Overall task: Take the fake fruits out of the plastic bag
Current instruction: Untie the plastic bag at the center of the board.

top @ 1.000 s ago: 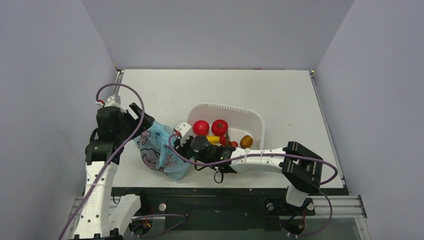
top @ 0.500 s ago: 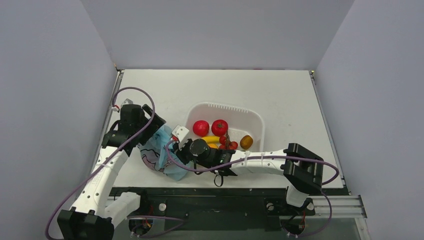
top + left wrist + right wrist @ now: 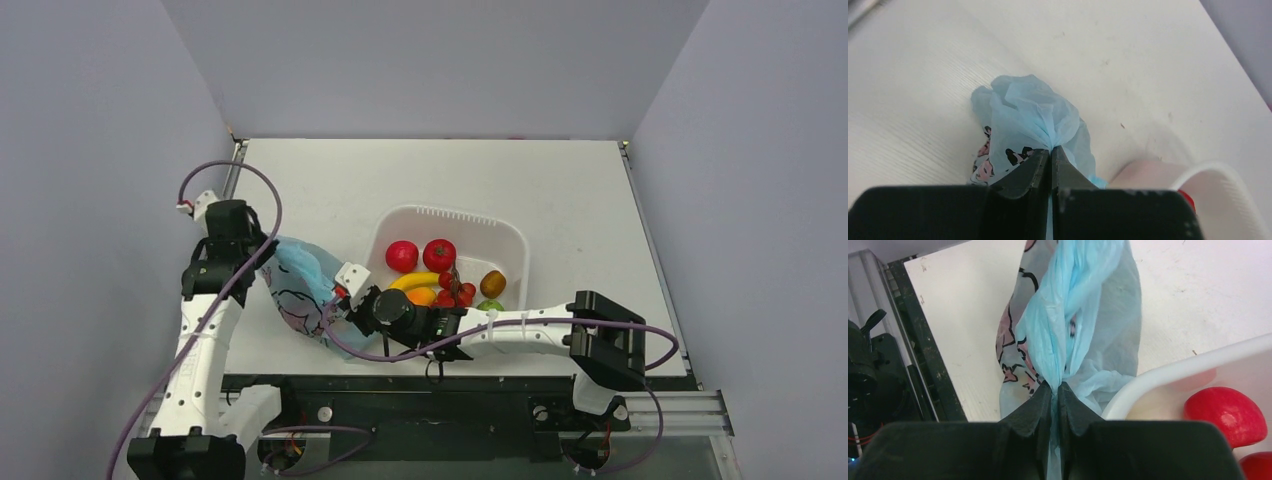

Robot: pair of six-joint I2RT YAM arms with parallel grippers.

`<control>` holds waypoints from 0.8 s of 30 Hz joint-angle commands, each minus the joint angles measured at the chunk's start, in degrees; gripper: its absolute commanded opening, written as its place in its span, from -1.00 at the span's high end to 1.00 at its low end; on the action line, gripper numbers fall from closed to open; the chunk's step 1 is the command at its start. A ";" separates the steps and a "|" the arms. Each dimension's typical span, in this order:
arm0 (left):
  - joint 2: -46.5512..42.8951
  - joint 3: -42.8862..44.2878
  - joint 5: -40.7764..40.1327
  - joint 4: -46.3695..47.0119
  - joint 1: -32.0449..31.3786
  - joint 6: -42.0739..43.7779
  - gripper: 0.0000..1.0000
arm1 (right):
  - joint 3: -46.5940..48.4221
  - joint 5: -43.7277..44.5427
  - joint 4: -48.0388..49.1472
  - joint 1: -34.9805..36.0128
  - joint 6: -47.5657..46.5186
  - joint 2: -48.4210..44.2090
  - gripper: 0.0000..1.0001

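The light-blue plastic bag (image 3: pixel 300 288) with its pink-and-dark cartoon print is held up above the table between my grippers, left of the white tub. My left gripper (image 3: pixel 266 256) is shut on the bag's left end; the left wrist view shows the bunched film (image 3: pixel 1028 112) pinched at my left gripper (image 3: pixel 1051 150). My right gripper (image 3: pixel 341 300) is shut on the bag's right end, with the twisted plastic (image 3: pixel 1083 315) running up from my right gripper (image 3: pixel 1054 387). Two red round fruits (image 3: pixel 402 256) (image 3: pixel 439 254) sit in the tub. Whatever is inside the bag is hidden.
The white tub (image 3: pixel 450 214) also holds a yellow banana (image 3: pixel 415 281), a red grape bunch (image 3: pixel 456 292), an orange fruit (image 3: pixel 420 296) and two small fruits at its right. Its rim (image 3: pixel 1188 369) lies just right of my right fingers. The table's near edge runs below the bag.
My left gripper was open and has shut on the bag's left end, and the left arm has swung left. The right arm drew slightly toward the near edge, still gripping the bag.
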 commanded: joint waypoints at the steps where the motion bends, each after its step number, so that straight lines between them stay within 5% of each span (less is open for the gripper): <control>1: -2.78 5.14 -5.11 4.45 9.63 6.62 1.00 | 3.01 2.78 -0.25 -0.39 1.02 -0.27 0.89; 11: -3.50 4.35 1.55 7.05 14.74 4.17 1.00 | 4.43 2.44 -1.59 -2.21 3.04 -1.66 0.78; 15: -3.60 2.36 6.67 5.76 15.14 3.39 0.46 | 3.58 2.11 -1.34 -2.19 4.84 -1.50 0.58; 19: -6.08 1.24 14.35 4.70 15.23 5.21 -0.47 | 4.58 0.55 -3.40 -2.08 5.40 -1.82 0.28; 21: -7.76 1.32 16.71 3.82 15.23 7.07 -0.73 | 5.27 -0.38 -3.89 -2.14 5.46 -1.96 0.07; 24: -8.69 2.59 19.40 0.85 15.17 8.80 -0.83 | 7.23 -1.72 -5.54 -2.18 4.49 -1.76 -0.18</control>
